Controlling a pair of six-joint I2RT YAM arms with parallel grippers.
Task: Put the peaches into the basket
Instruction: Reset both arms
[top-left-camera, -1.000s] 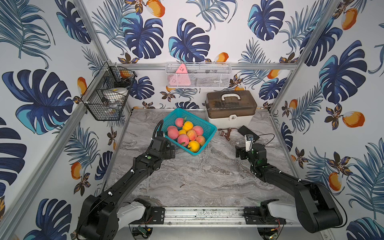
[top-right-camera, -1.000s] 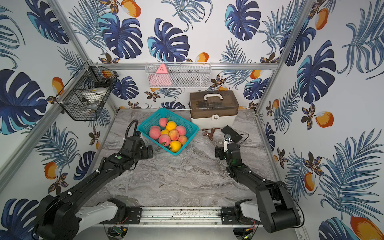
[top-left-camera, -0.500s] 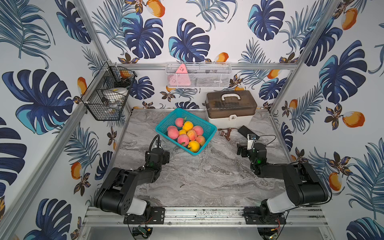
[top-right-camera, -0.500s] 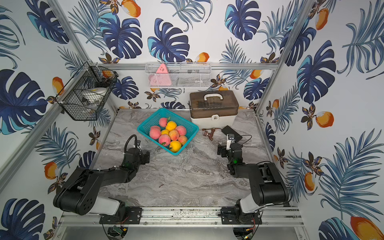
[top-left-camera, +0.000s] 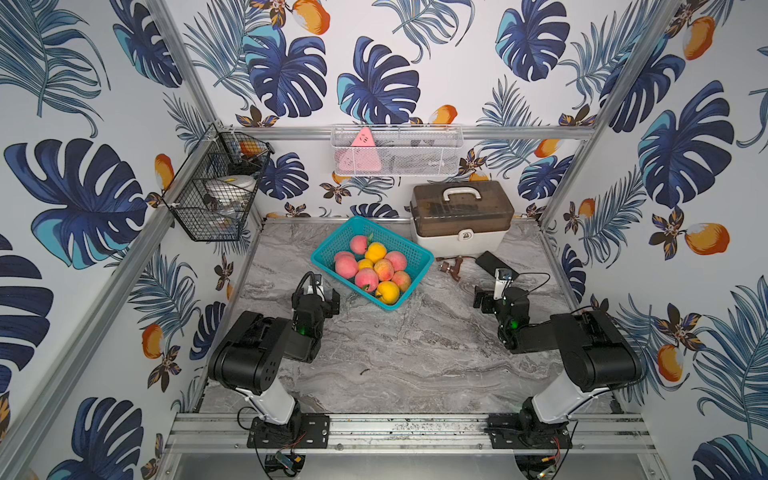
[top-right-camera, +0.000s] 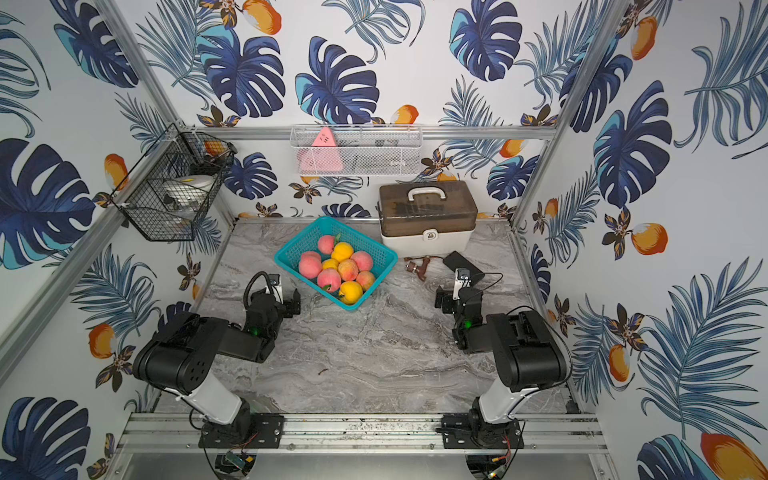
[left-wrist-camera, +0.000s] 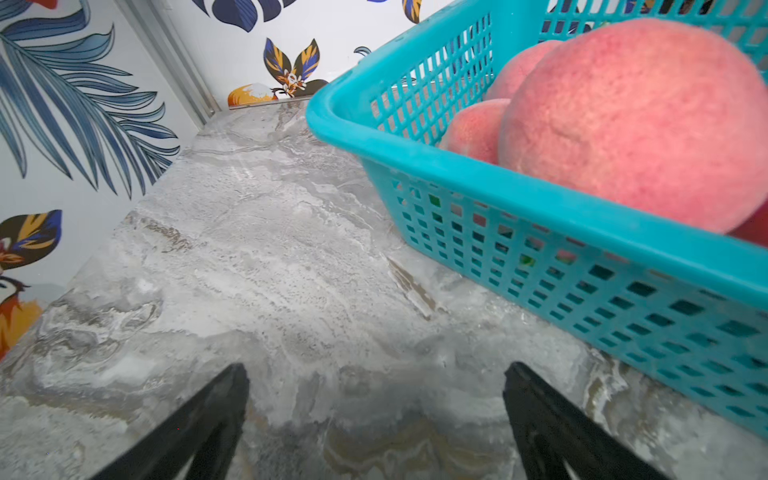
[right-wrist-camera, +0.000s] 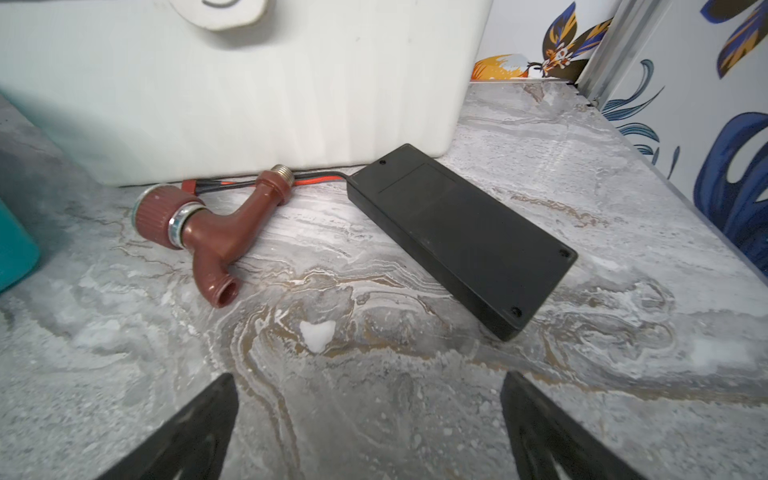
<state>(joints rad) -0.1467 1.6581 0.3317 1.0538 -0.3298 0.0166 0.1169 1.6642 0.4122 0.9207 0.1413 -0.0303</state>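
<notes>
The teal basket (top-left-camera: 336, 235) (top-right-camera: 301, 236) stands on the marble table toward the back, left of centre. Several pink-red and yellow-orange peaches (top-left-camera: 376, 270) (top-right-camera: 338, 270) are piled inside it. My left gripper (top-left-camera: 316, 297) (top-right-camera: 276, 301) sits low on the table just off the basket's near-left side, open and empty. In the left wrist view its gripper (left-wrist-camera: 376, 368) frames bare marble, with the basket rim (left-wrist-camera: 540, 199) and a big pink peach (left-wrist-camera: 631, 120) close by. My right gripper (top-left-camera: 496, 299) (right-wrist-camera: 368, 376) rests open and empty at the right.
A brown-lidded white toolbox (top-left-camera: 461, 216) stands behind the basket's right corner. In front of it lie a brown tap fitting (right-wrist-camera: 208, 232) and a flat black box (right-wrist-camera: 461, 237) with red wires. A black wire rack (top-left-camera: 216, 195) and a white mesh tray (top-left-camera: 395, 149) hang on the walls.
Both arms have folded back toward the front rail. The left gripper has drawn away from the basket's edge. Both grippers stayed open.
</notes>
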